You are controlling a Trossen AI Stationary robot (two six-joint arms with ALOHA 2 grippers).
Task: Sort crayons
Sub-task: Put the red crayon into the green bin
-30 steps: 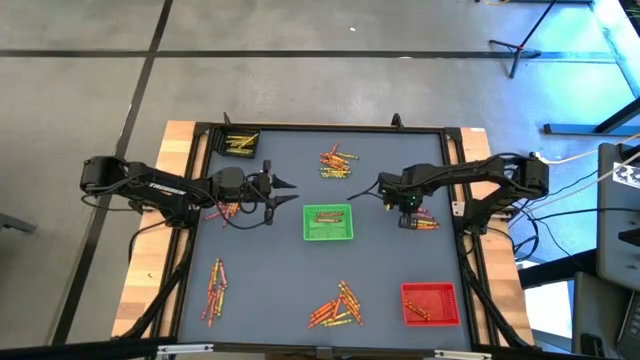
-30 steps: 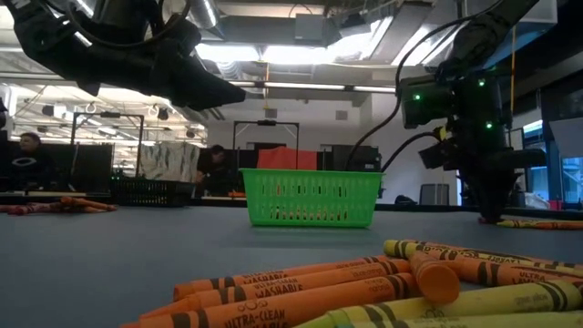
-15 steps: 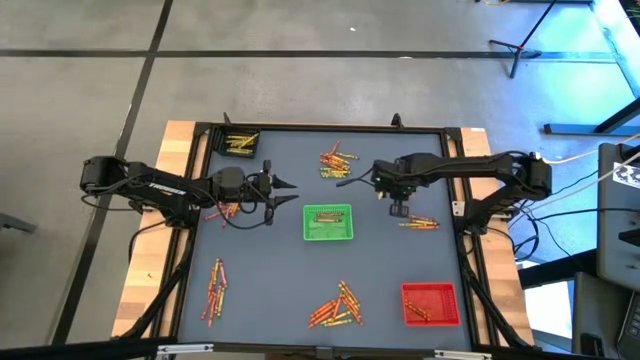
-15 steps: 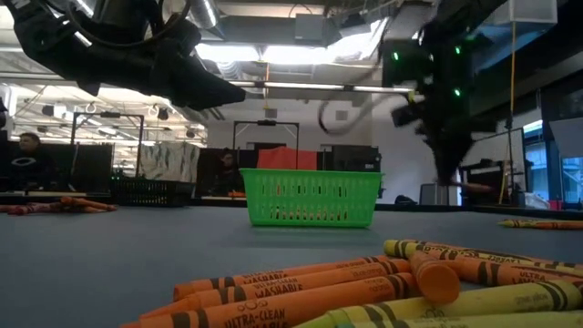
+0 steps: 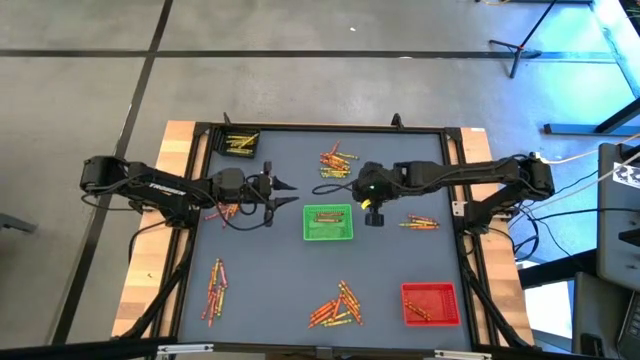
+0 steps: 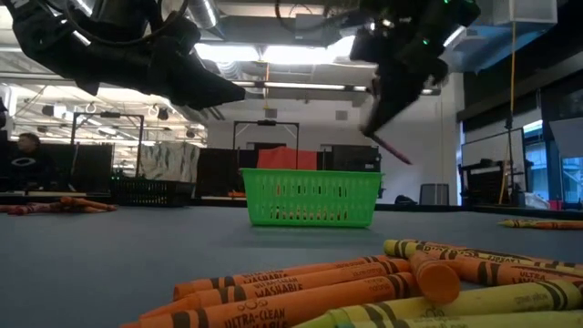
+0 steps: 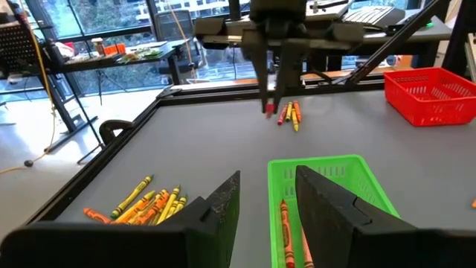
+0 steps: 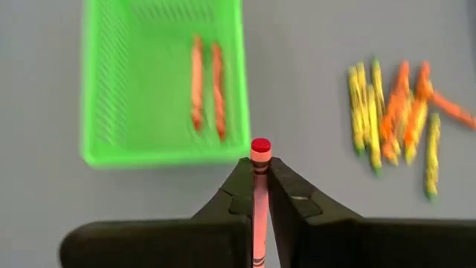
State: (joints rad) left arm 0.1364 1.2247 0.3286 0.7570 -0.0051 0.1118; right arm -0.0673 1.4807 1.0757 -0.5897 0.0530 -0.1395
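Crayons lie in loose piles across the grey surface (image 5: 270,270) — one slim red wax crayon (image 8: 259,195) is clamped in the right claw (image 8: 258,173), airborne just beside the green mesh square tray (image 5: 328,223). The carry step is under way; next it calls for choosing the matching tray before letting go. The left claw (image 7: 268,205) hovers apart, empty, near that tray's other side.

Your crayons: 1 red crayon (image 8: 259,195) pinched aslant in the right gripper (image 8: 259,173), in the air just beside the green tray (image 5: 328,222); 2 orange crayons (image 8: 207,88) lie side by side inside that tray; mixed red, orange and yellow heaps (image 5: 335,305) lie scattered over your table
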